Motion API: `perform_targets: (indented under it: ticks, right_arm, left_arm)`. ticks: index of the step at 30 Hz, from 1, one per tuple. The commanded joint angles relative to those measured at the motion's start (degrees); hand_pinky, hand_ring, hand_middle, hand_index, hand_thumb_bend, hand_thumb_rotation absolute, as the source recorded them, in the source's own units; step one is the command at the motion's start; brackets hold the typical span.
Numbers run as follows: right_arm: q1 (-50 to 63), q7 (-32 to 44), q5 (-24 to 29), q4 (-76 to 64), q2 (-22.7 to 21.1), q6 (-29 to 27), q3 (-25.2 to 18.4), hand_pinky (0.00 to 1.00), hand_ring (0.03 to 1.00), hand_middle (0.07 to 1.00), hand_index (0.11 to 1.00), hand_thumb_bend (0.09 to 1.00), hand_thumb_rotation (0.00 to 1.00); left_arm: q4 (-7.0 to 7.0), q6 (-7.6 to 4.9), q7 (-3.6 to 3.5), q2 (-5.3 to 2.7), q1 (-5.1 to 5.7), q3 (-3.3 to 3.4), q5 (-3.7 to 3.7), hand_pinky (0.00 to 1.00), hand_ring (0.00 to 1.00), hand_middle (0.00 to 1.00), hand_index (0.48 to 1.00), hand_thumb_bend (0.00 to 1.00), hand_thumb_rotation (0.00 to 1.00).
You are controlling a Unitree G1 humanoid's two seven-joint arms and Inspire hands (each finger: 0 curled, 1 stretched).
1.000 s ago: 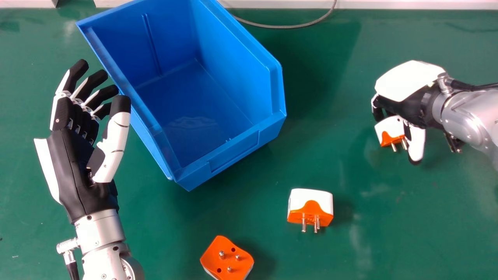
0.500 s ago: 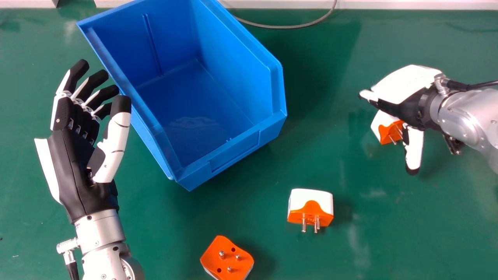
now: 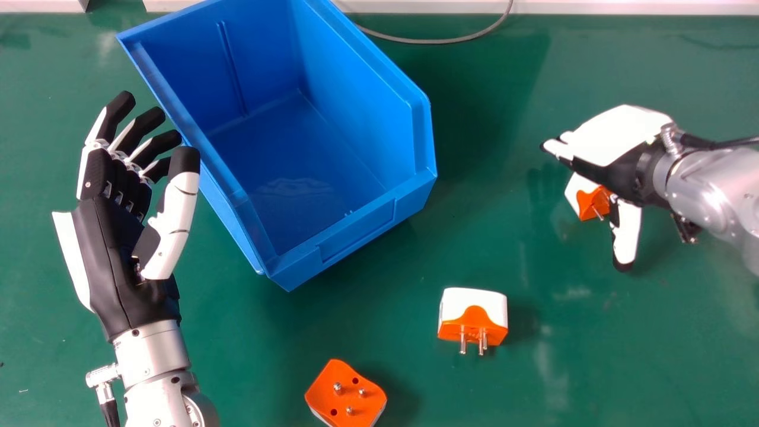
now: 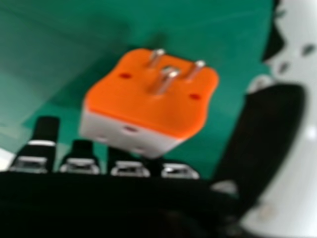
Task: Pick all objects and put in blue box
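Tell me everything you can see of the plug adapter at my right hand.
The plug adapter has a white body and an orange face, both plastic-looking. Three metal pins and two small holes show in that face. It appears to lie on its side on the green table, right of the blue box, partly hidden beneath the open right hand, pins towards the robot. Whether the hand touches it, I cannot tell.
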Motion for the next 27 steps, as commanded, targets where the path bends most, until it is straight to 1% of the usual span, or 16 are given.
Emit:
perform_targets:
  ticks: [1,2,3,6,8,12,15,17,19,20,22,23,24,25,26,27]
  right_arm:
    - [-0.41,-2.08,-1.54,1.3,-0.37,0.48,1.02,0.75,0.99,1.0,0.984,0.98,0.15]
    - [-0.37,-2.67,-2.11,1.87,-0.31,0.67,1.62,0.74,0.983,1.0,0.981,0.977,0.14]
    - [-0.28,-3.31,-2.72,2.32,-0.26,0.88,2.15,0.73,0.98,1.0,0.98,0.977,0.14]
    - [-0.46,-4.28,-3.88,3.97,0.13,1.62,3.54,0.73,0.977,1.0,0.978,0.971,0.13]
    - [-0.51,-5.03,-4.07,4.45,0.08,1.69,3.96,0.72,0.978,1.0,0.977,0.962,0.13]
    - [-1.05,-6.31,-5.06,5.72,0.1,2.02,4.97,0.72,0.973,0.999,0.971,0.953,0.12]
    - [-1.36,-7.77,-5.79,6.11,-0.11,2.09,5.75,0.71,0.96,0.994,0.956,0.937,0.1]
    - [-1.46,-9.18,-6.53,6.25,-0.21,2.51,6.48,0.69,0.942,0.98,0.935,0.917,0.07]
    - [-1.4,-11.1,-6.94,6.55,-0.2,2.61,6.64,0.67,0.911,0.962,0.909,0.875,0.05]
    - [-1.23,-12.55,-6.86,6.67,-0.23,2.48,6.48,0.67,0.911,0.962,0.909,0.875,0.05]
    - [-0.62,-15.95,-5.88,7.08,0.04,2.56,5.52,0.65,0.889,0.95,0.892,0.847,0.04]
    - [-0.23,-18.42,-5.48,7.17,0.07,2.36,5.14,0.61,0.846,0.922,0.867,0.768,0.03]
    - [0.06,-21.04,-5.49,7.25,-0.01,2.1,5.11,0.61,0.846,0.922,0.867,0.768,0.03]
    - [0.18,-22.95,-5.65,7.4,-0.09,1.87,5.29,0.56,0.776,0.837,0.83,0.715,0.02]
    - [0.31,-24.59,-5.73,7.51,-0.15,1.69,5.39,0.49,0.698,0.773,0.762,0.675,0.02]
    - [0.37,-25.46,-5.78,7.62,-0.09,1.88,5.46,0.49,0.698,0.773,0.762,0.675,0.02]
  left_arm:
    - [-1.24,-0.63,-0.28,0.26,0.27,-0.06,0.0,0.64,0.7,0.77,0.811,0.66,0.42]
    - [-1.4,-0.54,-0.12,0.19,0.3,0.0,0.07,0.64,0.7,0.77,0.811,0.66,0.42]
    - [-1.55,-0.49,-0.14,0.15,0.36,0.0,0.01,0.64,0.7,0.77,0.812,0.66,0.42]
    - [-1.63,-0.47,-0.35,0.1,0.45,-0.04,-0.3,0.64,0.7,0.77,0.812,0.66,0.42]
    - [-1.64,-0.4,-0.42,0.16,0.52,-0.04,-0.31,0.64,0.7,0.77,0.812,0.66,0.42]
    - [-1.08,-0.76,-0.74,0.54,0.22,0.04,-0.4,0.64,0.7,0.77,0.812,0.66,0.42]
    - [-0.91,-0.77,-0.91,0.68,0.01,0.17,-0.55,0.64,0.7,0.77,0.811,0.66,0.42]
    - [-1.06,-0.6,-0.93,0.7,0.02,0.17,-0.59,0.64,0.7,0.77,0.81,0.66,0.42]
    - [-1.09,-0.63,-0.81,0.71,0.01,0.19,-0.4,0.64,0.7,0.77,0.81,0.66,0.42]
    - [-1.1,-0.66,-0.81,0.71,0.01,0.18,-0.37,0.64,0.7,0.77,0.81,0.66,0.42]
    - [-1.11,-0.7,-0.95,0.72,0.03,0.13,-0.47,0.64,0.7,0.77,0.81,0.66,0.42]
    - [-1.1,-0.71,-1.05,0.74,0.03,0.12,-0.55,0.64,0.7,0.77,0.809,0.66,0.42]
    - [-1.07,-0.72,-1.15,0.77,0.03,0.13,-0.62,0.64,0.7,0.77,0.809,0.66,0.42]
    - [-1.1,-0.7,-1.25,0.76,0.03,0.14,-0.72,0.64,0.7,0.77,0.809,0.67,0.43]
    - [-1.15,-0.69,-1.37,0.76,0.05,0.14,-0.84,0.64,0.7,0.77,0.808,0.67,0.43]
    - [-1.24,-0.6,-1.38,0.74,0.11,0.15,-0.84,0.64,0.7,0.77,0.808,0.67,0.43]
